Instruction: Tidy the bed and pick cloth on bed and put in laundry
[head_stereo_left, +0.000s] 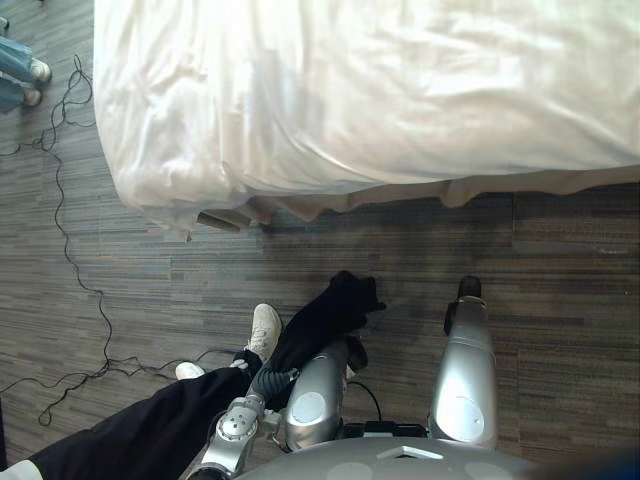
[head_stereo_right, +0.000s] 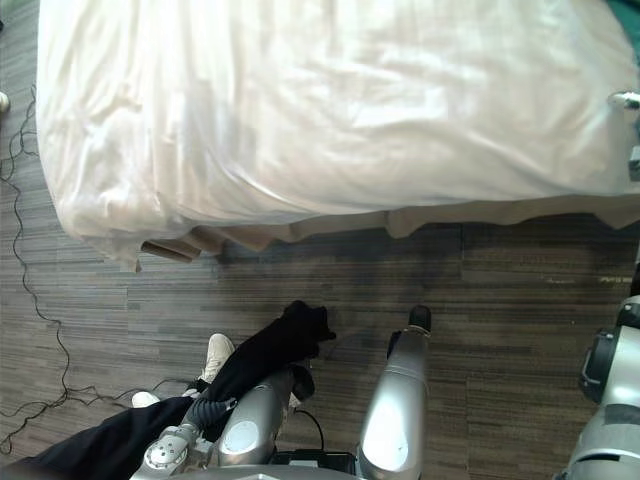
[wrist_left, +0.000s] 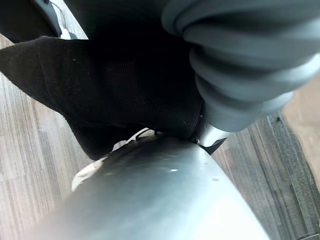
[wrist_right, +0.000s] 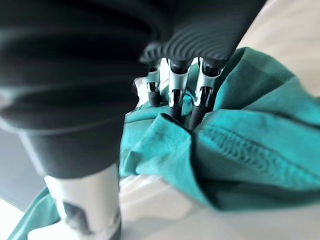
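Note:
A black cloth (head_stereo_left: 330, 310) hangs low over the floor in front of the bed, draped over my left hand (wrist_left: 240, 55). The cloth (wrist_left: 125, 85) hides that hand's fingers. The bed's white duvet (head_stereo_left: 380, 90) fills the far side, rumpled and hanging over the near edge. A teal cloth (wrist_right: 250, 140) lies bunched on the white bedding, and a corner of it (head_stereo_right: 628, 12) shows at the far right of the bed. My right hand (wrist_right: 172, 95) is down on it with its fingertips dug into the bunched folds.
A person's leg in black trousers (head_stereo_left: 150, 430) with a white shoe (head_stereo_left: 265, 330) stands on the striped wood floor close by my left arm. More shoes (head_stereo_left: 25, 80) show at the far left. The bed's corner (head_stereo_left: 190, 215) juts out at the left.

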